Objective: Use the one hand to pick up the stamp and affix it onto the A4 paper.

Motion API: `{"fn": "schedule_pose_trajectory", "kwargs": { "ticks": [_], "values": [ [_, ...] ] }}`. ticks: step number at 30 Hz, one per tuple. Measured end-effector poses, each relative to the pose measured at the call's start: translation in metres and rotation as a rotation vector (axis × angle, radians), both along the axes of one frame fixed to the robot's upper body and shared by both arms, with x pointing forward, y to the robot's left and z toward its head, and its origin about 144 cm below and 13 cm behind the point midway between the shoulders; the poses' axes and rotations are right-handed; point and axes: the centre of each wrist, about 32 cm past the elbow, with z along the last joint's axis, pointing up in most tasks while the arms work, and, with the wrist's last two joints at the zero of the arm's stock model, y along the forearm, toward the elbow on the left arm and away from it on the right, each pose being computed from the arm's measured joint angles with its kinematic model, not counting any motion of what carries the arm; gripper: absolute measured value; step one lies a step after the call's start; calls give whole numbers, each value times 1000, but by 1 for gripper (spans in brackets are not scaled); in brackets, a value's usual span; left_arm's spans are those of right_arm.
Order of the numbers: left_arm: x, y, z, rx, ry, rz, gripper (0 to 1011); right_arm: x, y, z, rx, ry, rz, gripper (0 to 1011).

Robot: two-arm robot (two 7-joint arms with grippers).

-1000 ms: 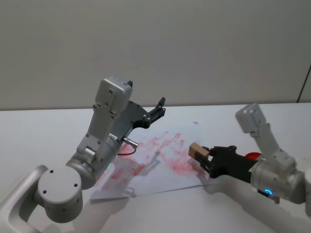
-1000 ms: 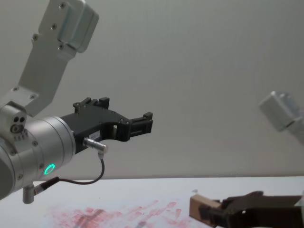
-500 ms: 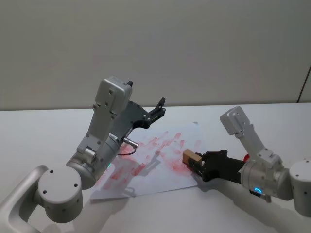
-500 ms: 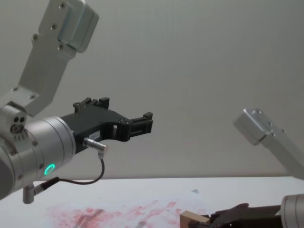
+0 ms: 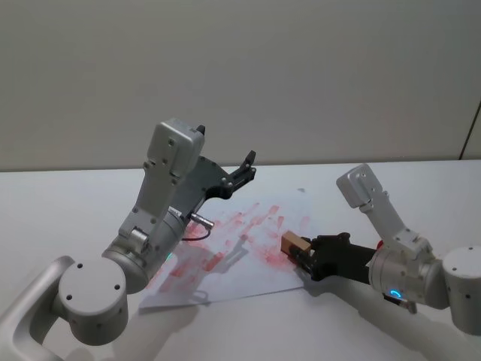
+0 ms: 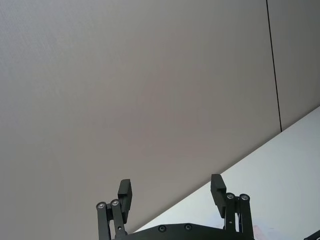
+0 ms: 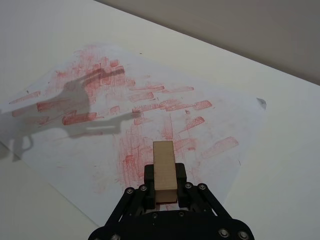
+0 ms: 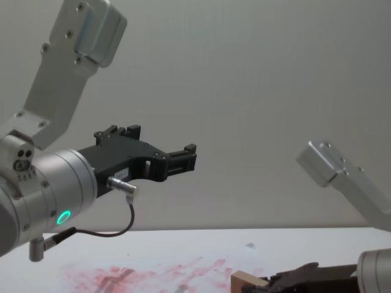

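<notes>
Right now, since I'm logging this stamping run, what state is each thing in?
right gripper: shut on the stamp.
left gripper: open, empty, raised above the table.
stamp: held low over the A4 paper; contact cannot be told.
A4 paper: lying on the table, covered in smeared red marks.

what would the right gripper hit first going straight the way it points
Probably the A4 paper: the stamp held by the right gripper leads, low over the sheet, seemingly tilted down; depth unclear. The left gripper is parked high.
</notes>
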Motion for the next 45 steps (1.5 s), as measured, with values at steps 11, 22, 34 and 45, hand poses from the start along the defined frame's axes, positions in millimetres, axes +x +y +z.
{"fn": "schedule_pose_trajectory", "kwargs": {
  "ticks": [11, 22, 34, 45],
  "values": [
    [0, 0, 0, 0, 0, 0, 1001, -5, -3, 7, 35, -50, -38, 217],
    [0, 0, 0, 0, 0, 0, 1001, -20, -22, 27, 104, -184, -136, 216],
    [0, 0, 0, 0, 0, 0, 1001, -53, -61, 37, 130, -239, -297, 216],
    [0, 0, 0, 0, 0, 0, 1001, -76, -89, 38, 109, -195, -379, 216]
  ]
}}
